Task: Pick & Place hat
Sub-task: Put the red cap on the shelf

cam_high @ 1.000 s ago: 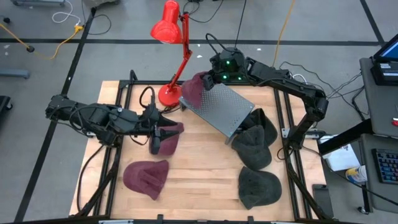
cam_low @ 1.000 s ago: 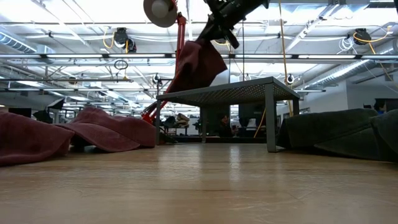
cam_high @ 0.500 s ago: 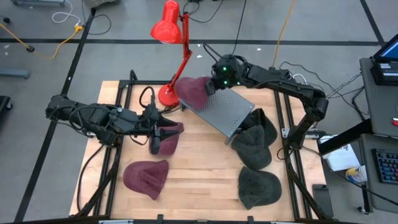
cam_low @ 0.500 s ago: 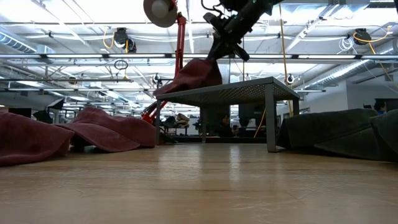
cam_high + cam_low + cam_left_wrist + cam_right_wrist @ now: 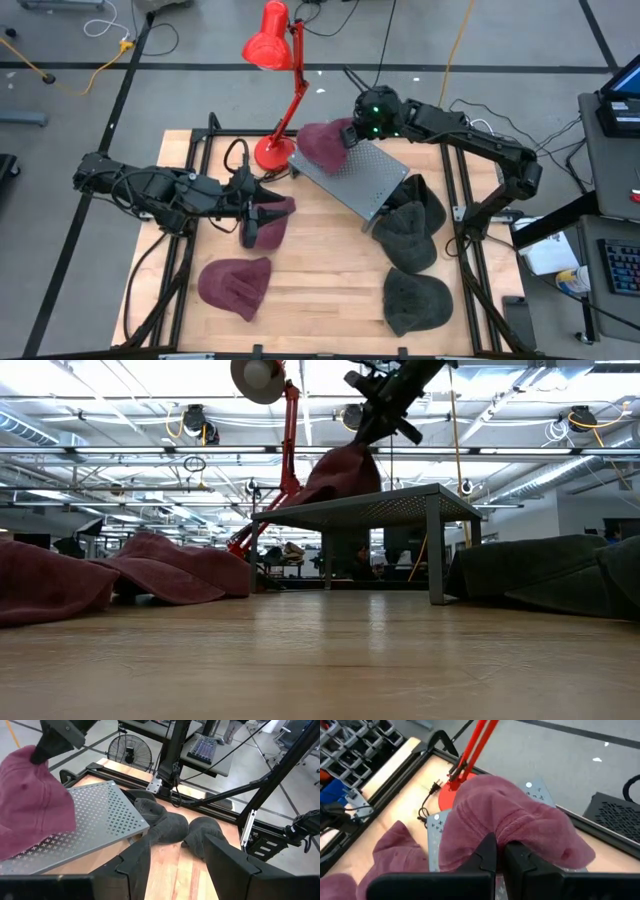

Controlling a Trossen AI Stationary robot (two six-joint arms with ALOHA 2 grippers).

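- Right gripper (image 5: 352, 131) has its fingers (image 5: 487, 854) clenched on a fold of the maroon hat (image 5: 322, 143), over the far corner of the perforated metal stand (image 5: 362, 178).
- Hat is draped on that corner of the stand; in the low view its lower edge sits on the top plate while the pinched part is held up by the gripper (image 5: 375, 422).
- Handling, as I judge it: light, soft fabric, no stiffness. It sags and folds around the pinch, so it needs a bunched fold or the brim edge; a flat pinch on a single layer could slip. Not fragile.
- Versus a second ago: the hat was hanging off the stand's edge, mostly beside it. Half a second ago it was slumped on the edge. Now it's shifted further onto the plate and the right arm has swung outward with it.
- Left gripper (image 5: 252, 212) hasn't moved: parked high over the tabletop (image 5: 320, 290) at a second maroon hat (image 5: 272, 220), fingers (image 5: 132, 865) spread apart, holding nothing.
- Another maroon hat (image 5: 235, 285) lies near the front left; three dark grey hats (image 5: 410, 235) are stacked along the right side by the stand.
- Red desk lamp (image 5: 272, 45) stands just left of the stand; clearance to the hat looks tight.
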